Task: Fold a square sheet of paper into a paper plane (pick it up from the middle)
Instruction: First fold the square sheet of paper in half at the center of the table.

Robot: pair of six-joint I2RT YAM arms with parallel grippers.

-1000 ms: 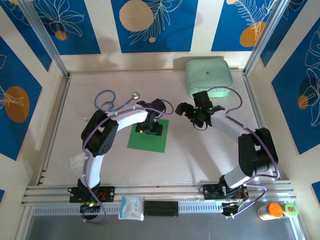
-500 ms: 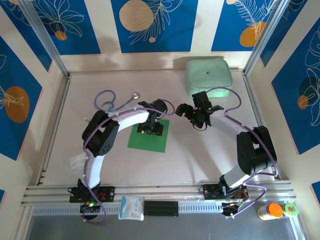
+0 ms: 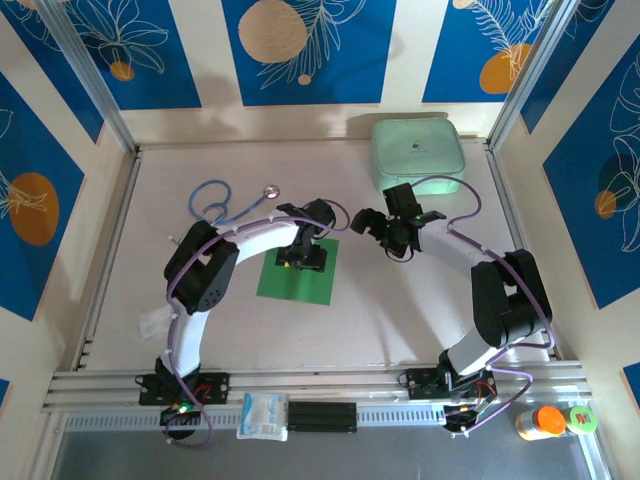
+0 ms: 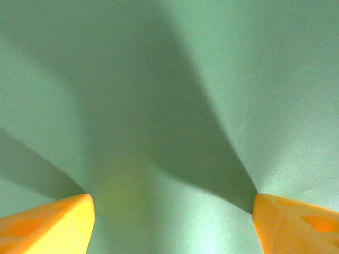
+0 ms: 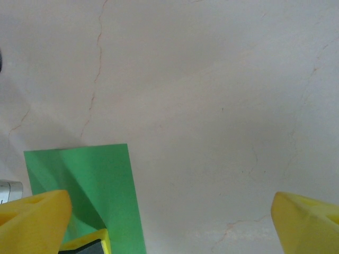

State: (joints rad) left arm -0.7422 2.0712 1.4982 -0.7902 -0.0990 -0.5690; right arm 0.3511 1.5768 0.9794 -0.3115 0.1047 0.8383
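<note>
The square sheet of paper, bright green, lies flat on the table left of centre. My left gripper points down onto its far half. In the left wrist view the sheet fills the background, and the gripper is open, with its orange fingertips wide apart on the paper. My right gripper hovers open above bare table to the right of the sheet. In its own view it has nothing between its fingers, and the sheet's corner lies at the lower left. The paper plane is out of view.
A pale mint zip case sits at the back right. A blue stethoscope lies at the back left, close to the left arm. A white packet rests on the front rail, and an orange-capped bottle stands at the front right.
The left gripper's jaws have narrowed a little while staying on the sheet. The right gripper has barely moved and stays wide open.
</note>
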